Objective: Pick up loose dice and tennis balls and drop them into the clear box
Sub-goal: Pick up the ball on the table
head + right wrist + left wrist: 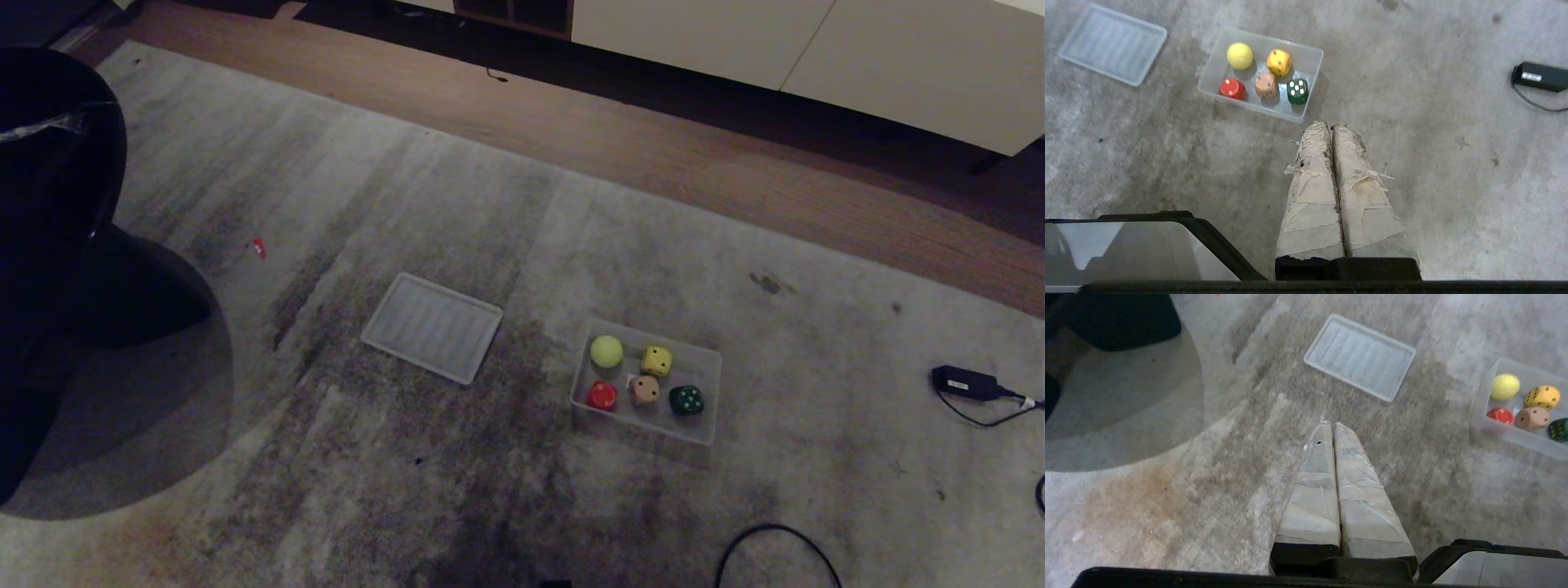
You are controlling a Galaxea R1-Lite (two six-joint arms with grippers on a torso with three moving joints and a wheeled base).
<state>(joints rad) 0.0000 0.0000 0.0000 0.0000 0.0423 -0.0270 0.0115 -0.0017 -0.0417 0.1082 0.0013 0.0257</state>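
— What sort of place is this?
— A home, most likely a living room — a large grey rug (457,245), worn and stained, lies over a wood plank floor (735,155).
— Anything else?
— Beyond the rug's far edge stands a low cream cabinet (816,49) on dark legs. On the rug sit toys in a clear box (709,359) — dice and a ball — and near its right edge a black power adapter (963,381) with its cable.
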